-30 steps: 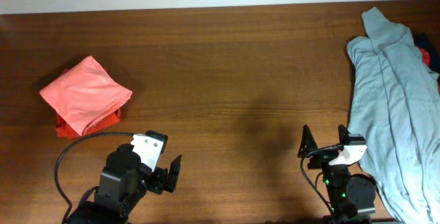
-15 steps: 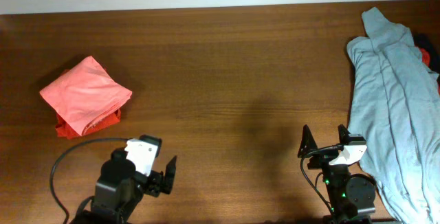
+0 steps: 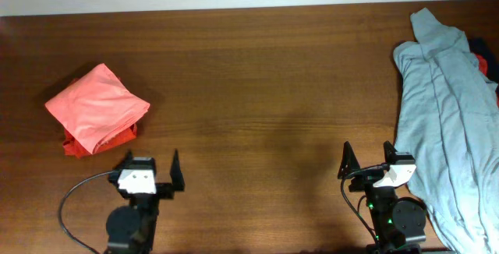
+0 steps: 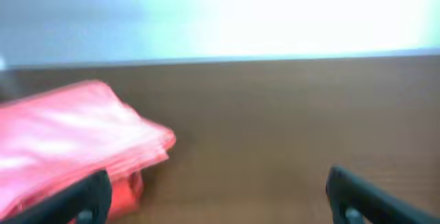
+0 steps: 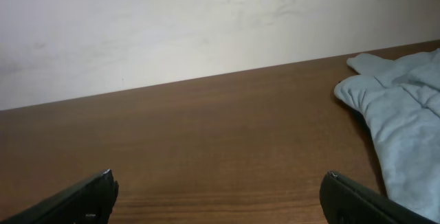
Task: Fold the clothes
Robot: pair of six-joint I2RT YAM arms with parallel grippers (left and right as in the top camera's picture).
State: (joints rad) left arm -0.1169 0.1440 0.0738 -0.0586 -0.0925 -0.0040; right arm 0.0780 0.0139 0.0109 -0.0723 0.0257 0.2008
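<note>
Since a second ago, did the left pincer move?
Yes. The left pincer swung left in the overhead view, ending nearer the folded salmon top.

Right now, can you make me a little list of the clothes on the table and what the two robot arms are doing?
pink top: folded bundle, left side of the table
blue-grey garment: lying unfolded along the right edge
left arm: at the near edge, jaws open, empty, just short of the pink top
right arm: at the near edge, jaws open, empty, beside the blue-grey garment
</note>
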